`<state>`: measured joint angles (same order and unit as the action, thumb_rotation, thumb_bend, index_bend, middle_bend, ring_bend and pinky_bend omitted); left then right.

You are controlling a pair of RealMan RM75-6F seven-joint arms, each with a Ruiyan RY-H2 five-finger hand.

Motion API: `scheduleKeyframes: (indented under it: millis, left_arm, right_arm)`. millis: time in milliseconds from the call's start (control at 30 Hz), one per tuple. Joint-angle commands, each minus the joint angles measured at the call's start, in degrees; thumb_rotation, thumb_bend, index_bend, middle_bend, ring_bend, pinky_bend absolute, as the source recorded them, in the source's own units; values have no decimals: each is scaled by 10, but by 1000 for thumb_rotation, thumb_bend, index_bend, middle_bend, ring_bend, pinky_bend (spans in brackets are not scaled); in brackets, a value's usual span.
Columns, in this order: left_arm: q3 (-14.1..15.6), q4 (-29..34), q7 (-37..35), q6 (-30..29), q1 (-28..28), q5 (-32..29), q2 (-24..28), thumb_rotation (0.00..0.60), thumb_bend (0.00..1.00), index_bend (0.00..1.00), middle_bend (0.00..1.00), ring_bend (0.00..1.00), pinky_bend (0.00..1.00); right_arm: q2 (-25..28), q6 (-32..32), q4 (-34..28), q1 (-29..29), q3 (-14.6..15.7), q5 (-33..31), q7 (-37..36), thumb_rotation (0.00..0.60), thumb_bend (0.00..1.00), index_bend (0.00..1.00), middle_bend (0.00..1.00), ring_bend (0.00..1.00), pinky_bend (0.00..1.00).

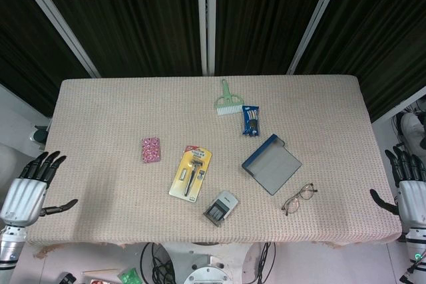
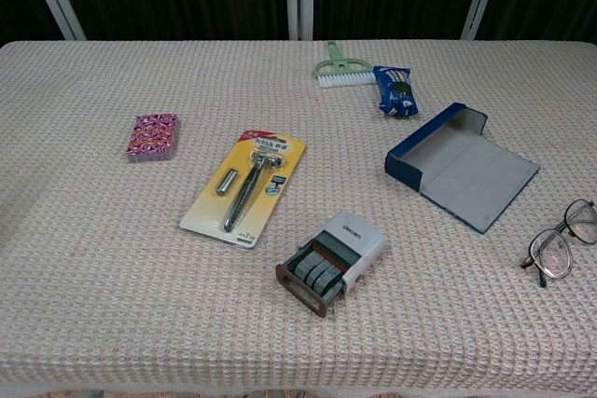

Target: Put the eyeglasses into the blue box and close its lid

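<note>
The eyeglasses [image 1: 298, 198] [image 2: 562, 240] lie folded on the table near the front right. Just left of them and further back sits the blue box [image 1: 271, 163] [image 2: 461, 165], open, with its grey inside facing up. My left hand [image 1: 30, 189] hovers off the table's left front corner, fingers spread, holding nothing. My right hand [image 1: 407, 184] hangs beyond the right edge, fingers also apart and empty. Neither hand shows in the chest view.
A razor in a yellow pack [image 1: 191, 171] [image 2: 245, 185], a date stamp [image 1: 220, 207] [image 2: 332, 260], a pink patterned packet [image 1: 151, 149] [image 2: 153, 136], a green brush [image 1: 227, 100] [image 2: 341, 66] and a blue snack packet [image 1: 251, 120] [image 2: 395, 90] lie on the woven tablecloth [image 1: 100, 118].
</note>
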<state>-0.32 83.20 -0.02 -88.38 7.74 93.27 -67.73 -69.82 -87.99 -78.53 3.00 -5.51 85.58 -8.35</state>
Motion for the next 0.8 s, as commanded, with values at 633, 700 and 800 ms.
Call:
scheduleKeyframes:
  millis: [633, 700, 800]
  left_arm:
    - [-2, 0, 3, 19, 11, -2, -3, 398, 0, 104, 89, 68, 193]
    - [1, -7, 1, 22, 10, -2, -10, 399, 0, 104, 89, 68, 193]
    - [3, -12, -1, 24, 10, -3, -16, 395, 0, 104, 89, 68, 193]
  right_arm:
    - [-13, 54, 20, 43, 48, 81, 70, 600, 139, 0, 0, 0, 0]
    - [0, 77, 11, 62, 58, 105, 94, 600, 139, 0, 0, 0, 0]
    - [36, 148, -35, 96, 73, 117, 152, 600, 139, 0, 0, 0, 0]
